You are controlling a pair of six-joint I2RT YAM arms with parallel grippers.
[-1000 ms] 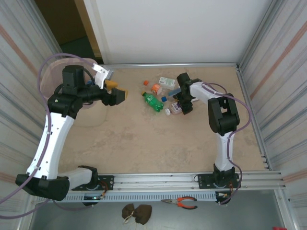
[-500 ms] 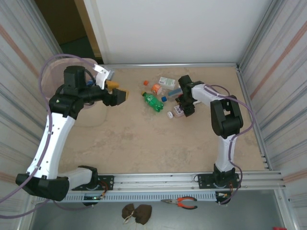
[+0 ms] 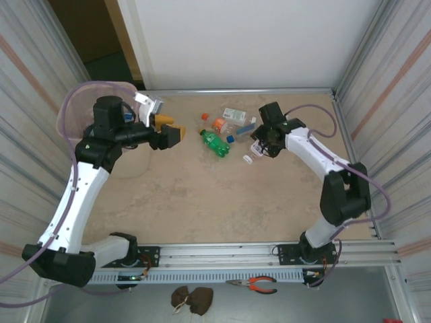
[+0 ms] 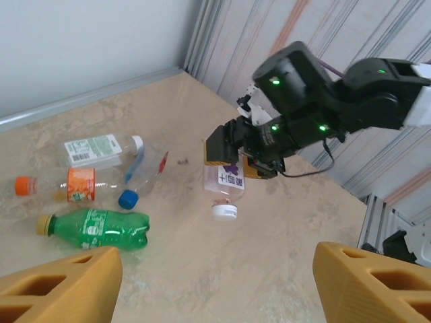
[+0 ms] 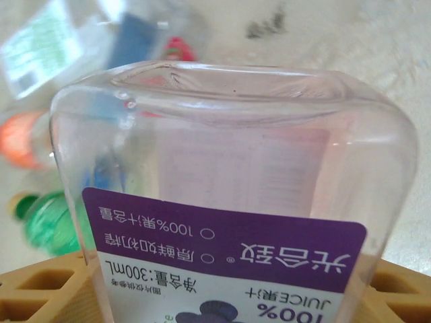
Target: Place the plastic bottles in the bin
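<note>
A clear plastic bottle with a purple label hangs cap down above the table, and my right gripper is shut on it. From above, that bottle sits under my right gripper; it also shows in the left wrist view. Four bottles lie on the table: a green one, an orange-label one, a white-label one and a blue-cap one. My left gripper is open and holds nothing, just right of the pink bin.
A clear bottle with a blue cap lies between the others. Striped sheets close in both sides. Pliers lie below the front rail, off the table.
My right gripper closed on the purple-label bottle and lifted it off the table as the arm stretched out. The left gripper shifted slightly right.
</note>
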